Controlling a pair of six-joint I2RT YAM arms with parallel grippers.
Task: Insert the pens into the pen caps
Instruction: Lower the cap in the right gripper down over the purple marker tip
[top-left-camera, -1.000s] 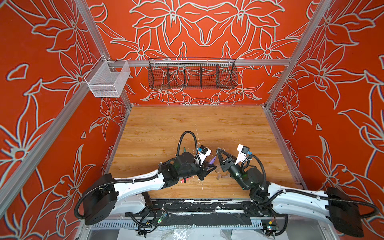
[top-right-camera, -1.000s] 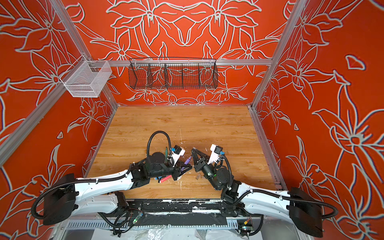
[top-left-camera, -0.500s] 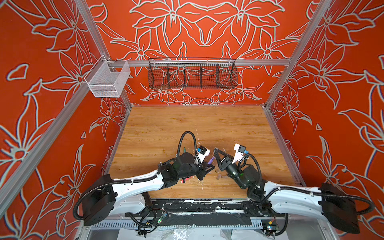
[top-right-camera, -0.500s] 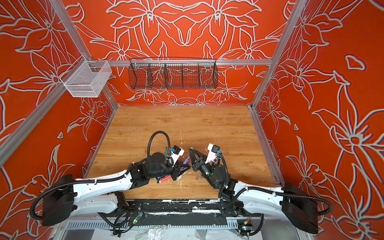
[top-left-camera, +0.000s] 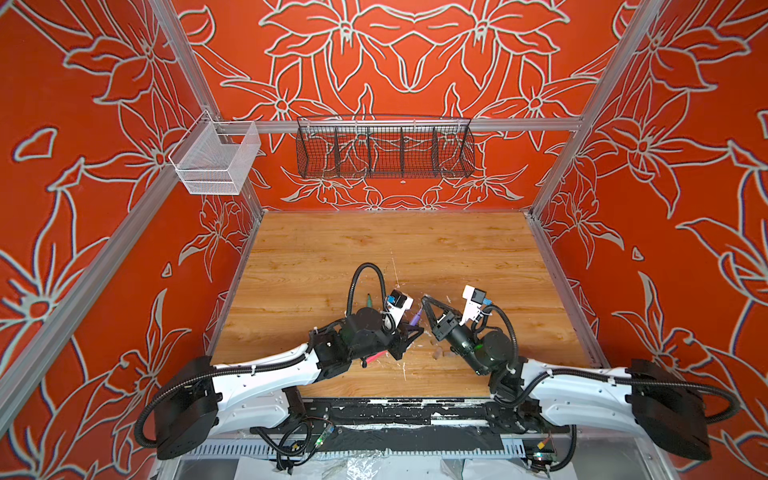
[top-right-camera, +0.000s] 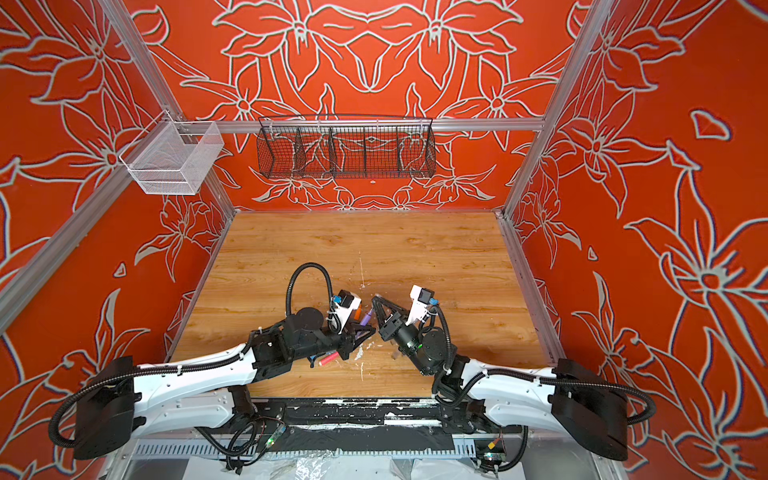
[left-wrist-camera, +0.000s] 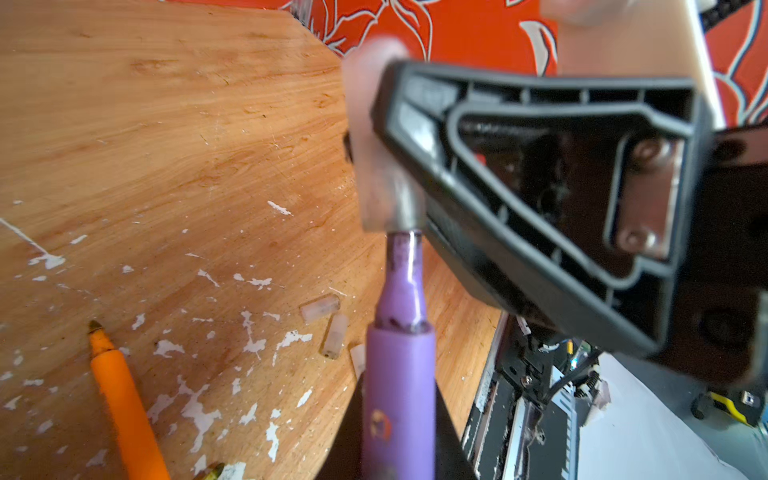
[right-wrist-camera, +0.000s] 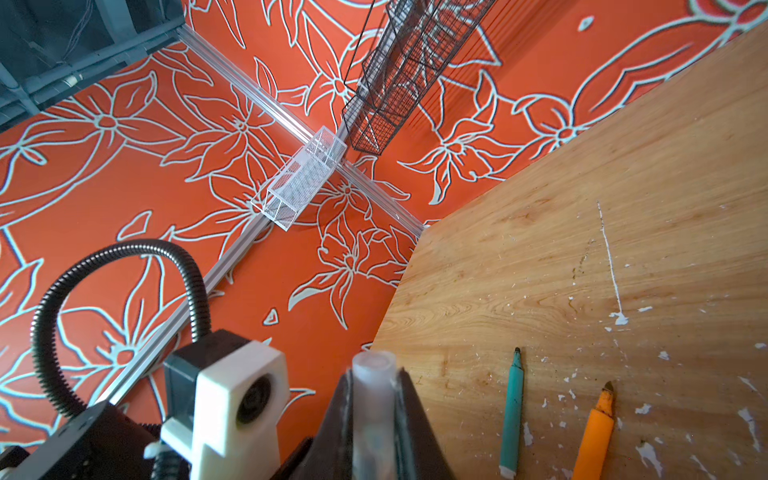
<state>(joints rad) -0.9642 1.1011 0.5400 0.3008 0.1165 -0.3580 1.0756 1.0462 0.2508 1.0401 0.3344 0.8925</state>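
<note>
Purple pen (left-wrist-camera: 397, 395) within left hand (top-left-camera: 411, 332)

Around me, orange walls (top-left-camera: 415, 50) with pale flower outlines fill the upper frame in both top views. A black wire basket (top-left-camera: 384, 147) hangs from an aluminium rail (top-left-camera: 519, 124) at upper centre, a white mesh basket (top-left-camera: 216, 160) at upper left, above my scratched wooden tabletop (top-left-camera: 374, 245)

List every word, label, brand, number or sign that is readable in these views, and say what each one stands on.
No text can be read anywhere in these views.
On the slim purple plastic marker pen: a small round orange emblem on the barrel, too blurred to read.
On the orange marker pen, the green marker pen and the translucent clear plastic cap: no print visible.
</note>
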